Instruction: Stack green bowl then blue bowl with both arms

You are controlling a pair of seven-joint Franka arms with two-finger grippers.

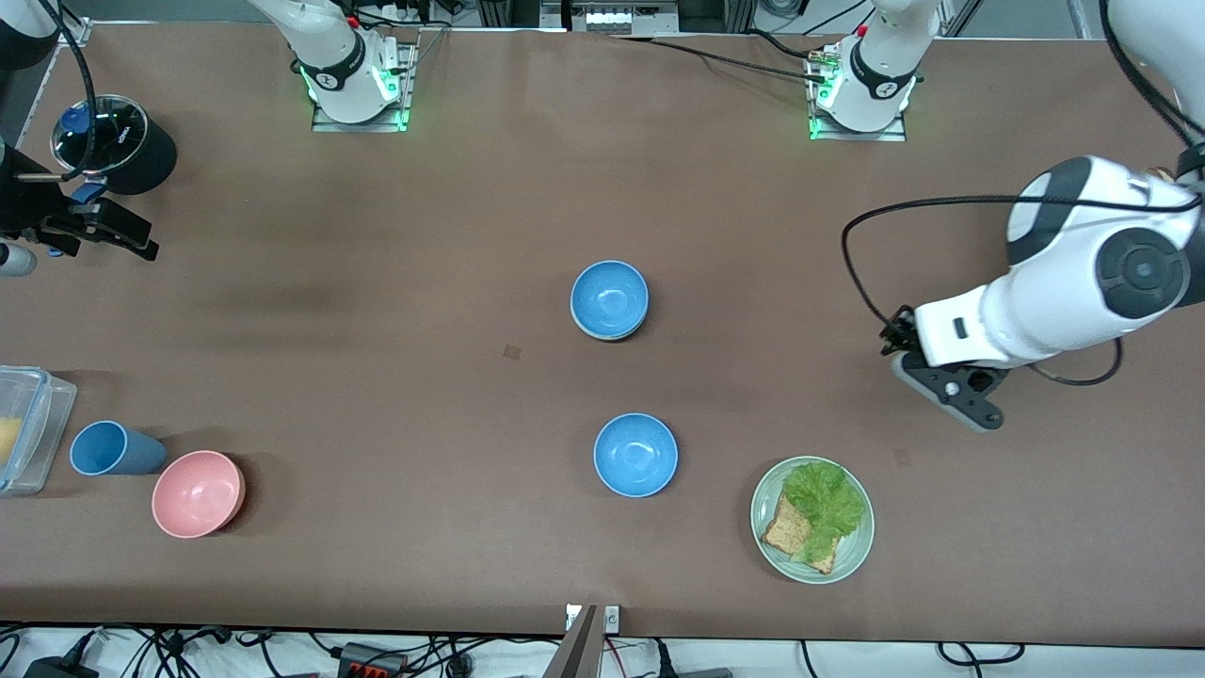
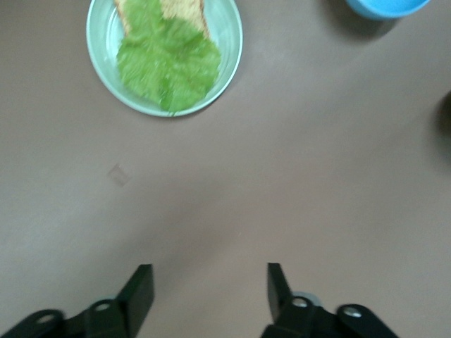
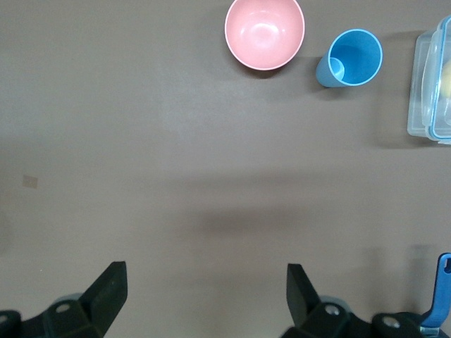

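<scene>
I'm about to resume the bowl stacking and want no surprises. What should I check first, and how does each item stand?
1. Left gripper open, holding nothing, over bare table: ok.
2. Right gripper open, holding nothing, at its own end of the table: ok.
3. Upper blue bowl nested on another bowl, pale rim showing beneath: ok.
4. Colour of that lower bowl: cannot tell.
5. Second blue bowl alone, upright, nearer the camera: ok.
6. Green plate apart from the bowls: ok.

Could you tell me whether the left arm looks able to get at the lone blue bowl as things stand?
Probably yes: the left gripper is open and empty over bare table, with only the green plate beside the blue bowl.
</scene>
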